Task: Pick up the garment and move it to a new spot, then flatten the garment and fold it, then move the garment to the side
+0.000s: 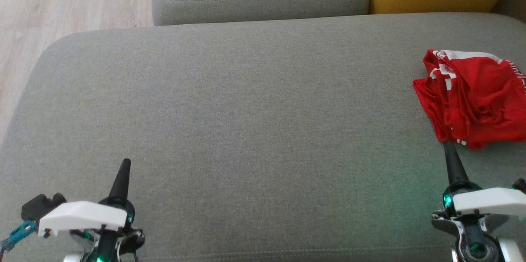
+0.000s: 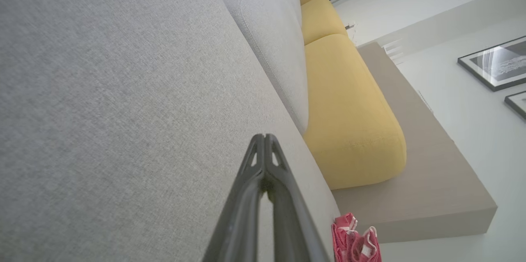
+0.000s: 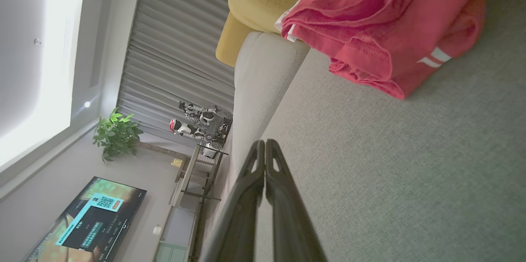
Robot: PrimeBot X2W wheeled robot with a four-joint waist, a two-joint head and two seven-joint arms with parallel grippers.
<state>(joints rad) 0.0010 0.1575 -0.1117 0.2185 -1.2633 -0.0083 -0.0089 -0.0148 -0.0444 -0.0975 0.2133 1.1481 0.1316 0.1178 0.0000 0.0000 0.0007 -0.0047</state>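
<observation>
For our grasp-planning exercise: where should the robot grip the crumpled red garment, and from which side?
Probably the bunched near edge of the red garment, approached from the front by the right gripper: folds stand up just beyond its shut fingers.

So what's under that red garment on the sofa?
The red garment lies crumpled on the grey sofa seat, which shows around its visible edges. Whether anything else sits beneath its folds cannot be seen; the cloth covers that.
</observation>
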